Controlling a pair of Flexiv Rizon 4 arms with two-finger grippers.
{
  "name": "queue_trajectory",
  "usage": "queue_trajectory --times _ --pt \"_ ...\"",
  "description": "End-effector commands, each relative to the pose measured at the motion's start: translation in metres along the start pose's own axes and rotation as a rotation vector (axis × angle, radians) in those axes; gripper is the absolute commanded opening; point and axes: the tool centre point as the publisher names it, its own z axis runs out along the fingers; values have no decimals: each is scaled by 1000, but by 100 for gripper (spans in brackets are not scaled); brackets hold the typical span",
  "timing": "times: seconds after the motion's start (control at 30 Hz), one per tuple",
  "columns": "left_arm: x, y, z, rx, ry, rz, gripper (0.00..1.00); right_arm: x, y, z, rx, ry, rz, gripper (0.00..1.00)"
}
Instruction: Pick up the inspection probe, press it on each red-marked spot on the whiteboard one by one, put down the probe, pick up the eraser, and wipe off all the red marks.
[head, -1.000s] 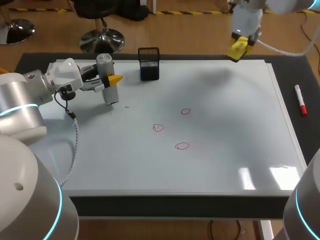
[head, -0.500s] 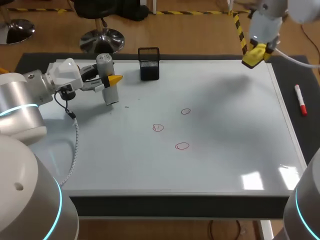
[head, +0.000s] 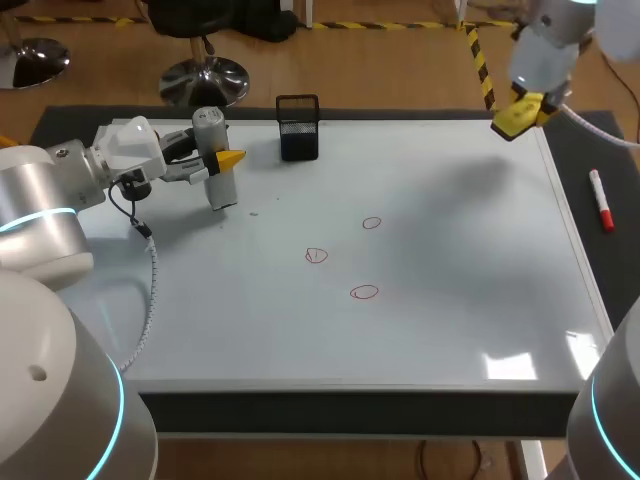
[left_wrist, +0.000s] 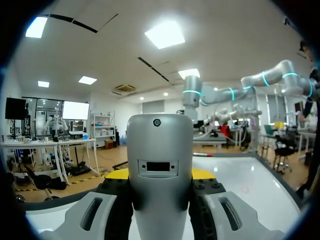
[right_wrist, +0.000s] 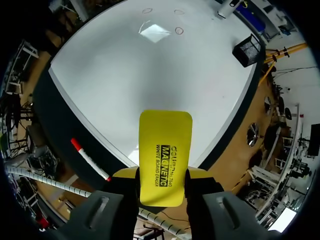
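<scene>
The grey inspection probe (head: 208, 122) is held upright above the whiteboard (head: 450, 320) near its far left corner, and my left gripper (head: 220, 166) is shut on it from the side. In the left wrist view the probe (left_wrist: 160, 150) fills the space between the fingers. My right gripper (head: 520, 108) hangs high over the board's far right corner, shut on the yellow eraser (head: 516, 120), whose printed face (right_wrist: 165, 150) sticks out ahead of the fingers. Three red circles (head: 372, 223), (head: 316, 256), (head: 364, 292) are drawn near the board's middle.
A black mesh holder (head: 298, 127) stands at the board's far edge, right of the probe. A red-capped marker (head: 601, 213) lies on the dark mat beyond the board's right edge, also seen as marker (right_wrist: 90, 159) in the right wrist view.
My right arm has carried the eraser to the right, from above the right part of the board's far edge to its far right corner. The left arm and probe have not moved.
</scene>
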Motion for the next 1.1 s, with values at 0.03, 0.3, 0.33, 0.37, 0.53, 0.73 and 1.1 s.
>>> queue_trajectory --times 0.03,0.3,0.33,0.37,0.53,0.73,1.1 --pt "0 0 1 2 -2 1 0 2 0 -1 2 -1 -3 0" --pt "0 0 1 2 -2 1 0 2 0 -1 2 -1 -3 0" --pt "0 0 1 2 -2 1 0 2 0 -1 2 -1 -3 0" --pt "0 0 1 2 -2 1 0 2 0 -1 2 -1 -3 0" --pt "0 0 1 2 -2 1 0 2 0 -1 2 -1 -3 0" --pt "0 0 1 2 -2 1 0 2 0 -1 2 -1 -3 0" --pt "8 -4 15 6 29 19 0 2 0 -1 2 -1 -3 0"
